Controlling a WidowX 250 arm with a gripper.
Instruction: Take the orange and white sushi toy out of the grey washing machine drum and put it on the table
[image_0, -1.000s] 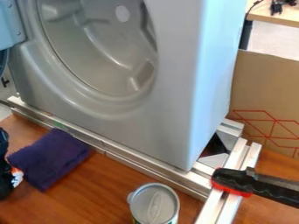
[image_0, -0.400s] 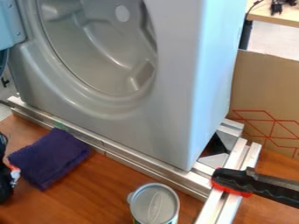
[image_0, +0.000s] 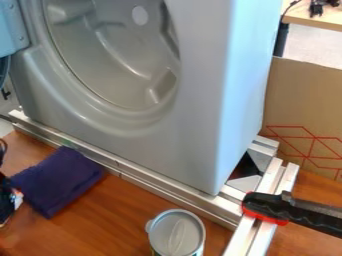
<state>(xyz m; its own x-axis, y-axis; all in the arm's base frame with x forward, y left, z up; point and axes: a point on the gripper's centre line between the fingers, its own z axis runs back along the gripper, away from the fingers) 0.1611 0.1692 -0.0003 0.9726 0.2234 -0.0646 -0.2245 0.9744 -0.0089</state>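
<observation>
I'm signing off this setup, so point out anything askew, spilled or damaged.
Nothing stands out: the purple cloth lies nearly flat, the can stands upright, and the washing machine shows no visible damage. I see no spill.

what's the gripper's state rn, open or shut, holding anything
Gripper: at the left edge by the purple cloth; open; whether it is holding something cannot be told.

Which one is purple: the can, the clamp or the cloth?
The cloth, lying in front of the grey washer. The can has a silvery top, and the clamp is black and red.
</observation>
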